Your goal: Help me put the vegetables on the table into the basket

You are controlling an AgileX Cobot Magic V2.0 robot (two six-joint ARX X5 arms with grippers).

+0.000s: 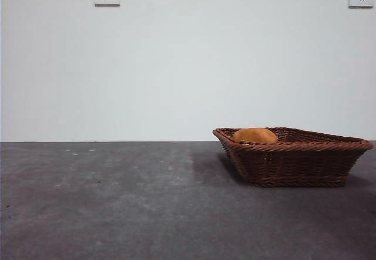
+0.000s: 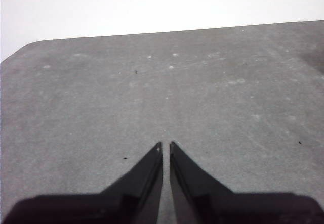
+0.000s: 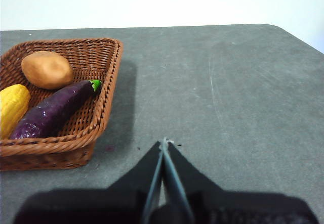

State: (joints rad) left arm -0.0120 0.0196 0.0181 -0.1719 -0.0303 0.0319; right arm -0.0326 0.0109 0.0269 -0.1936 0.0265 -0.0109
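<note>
Lying in the basket (image 3: 101,102): potato (image 3: 46,70), eggplant (image 3: 50,112), yellow piece (image 3: 11,107).

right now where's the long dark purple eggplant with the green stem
The long dark purple eggplant lies inside the brown wicker basket, between the orange-brown potato and the yellow corn-like piece, seen in the right wrist view.

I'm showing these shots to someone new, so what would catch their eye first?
Most striking is the dark brown wicker basket on the grey table, already holding the orange-brown potato, the purple eggplant and a yellow piece. From the front view only the potato's top peeks over the rim. Both the left gripper and right gripper hover over bare table, jaws shut and holding nothing.
</note>
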